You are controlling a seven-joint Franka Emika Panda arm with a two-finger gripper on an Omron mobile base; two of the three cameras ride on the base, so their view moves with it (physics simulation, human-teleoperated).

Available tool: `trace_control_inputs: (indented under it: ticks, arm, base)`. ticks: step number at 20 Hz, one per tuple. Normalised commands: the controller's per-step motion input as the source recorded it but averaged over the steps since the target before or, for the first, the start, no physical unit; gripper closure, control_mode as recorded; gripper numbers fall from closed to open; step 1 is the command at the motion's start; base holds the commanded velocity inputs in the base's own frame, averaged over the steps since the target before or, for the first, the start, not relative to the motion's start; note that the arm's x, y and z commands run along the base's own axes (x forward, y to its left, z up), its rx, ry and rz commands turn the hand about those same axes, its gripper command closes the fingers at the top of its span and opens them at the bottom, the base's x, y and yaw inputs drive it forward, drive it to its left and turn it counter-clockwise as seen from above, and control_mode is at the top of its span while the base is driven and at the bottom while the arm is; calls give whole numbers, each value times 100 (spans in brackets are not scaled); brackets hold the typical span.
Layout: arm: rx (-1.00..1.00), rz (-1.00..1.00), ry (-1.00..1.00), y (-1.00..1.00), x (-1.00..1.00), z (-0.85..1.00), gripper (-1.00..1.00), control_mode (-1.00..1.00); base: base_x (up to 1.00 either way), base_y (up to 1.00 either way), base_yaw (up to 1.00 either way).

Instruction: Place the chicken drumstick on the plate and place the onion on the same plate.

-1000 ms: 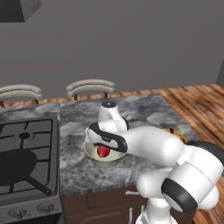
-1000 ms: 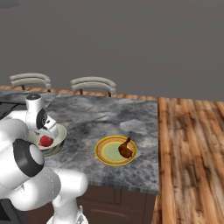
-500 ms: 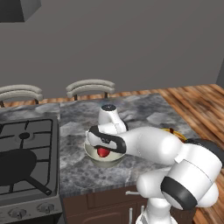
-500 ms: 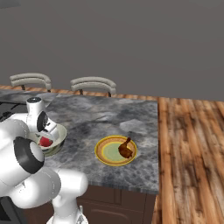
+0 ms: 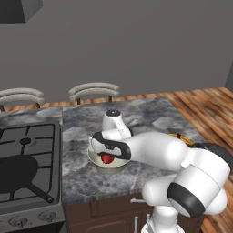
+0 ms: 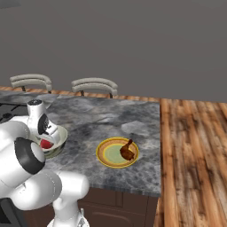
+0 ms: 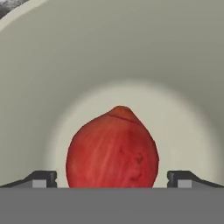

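- The onion, a glossy red ball with a small pointed top, lies on the bottom of the deep cream bowl; in the left base view the onion shows as a red spot inside the bowl, under the robot's hand
- In the hand view the gripper sits low over the onion, its two dark fingertips spread wide, one on each side of the ball with a gap between each tip and the skin, so the jaws stand apart and clamp nothing
- In the right base view the onion and the bowl are partly hidden behind the white wrist
- The plate, yellow-orange at the rim and pale green in the middle, lies on the counter well apart from the bowl, toward the wooden floor side
- The chicken drumstick, dark brown, already lies on the plate, on its right half
- The grey marbled counter carries both bowl and plate
- A black stove adjoins the counter left of the bowl in the left base view
- Two chair backs rise behind the far edge of the counter
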Motion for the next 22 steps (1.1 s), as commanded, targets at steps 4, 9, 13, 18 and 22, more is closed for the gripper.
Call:
trace_control_inputs:
  ticks: [4,9,13,18,22]
  arm:
    - [0,0,0,0,0,-11,-100,-100]
    - [0,0,0,0,0,-8,-100,-100]
    - [0,0,0,0,0,-5,100,-100]
    - [0,0,0,1,0,0,100,-100]
    - [0,2,0,0,-1,7,100,-100]
  base:
    - [0,0,0]
    - [0,0,0]
    - [0,0,0]
    - [0,0,0]
    - [0,0,0]
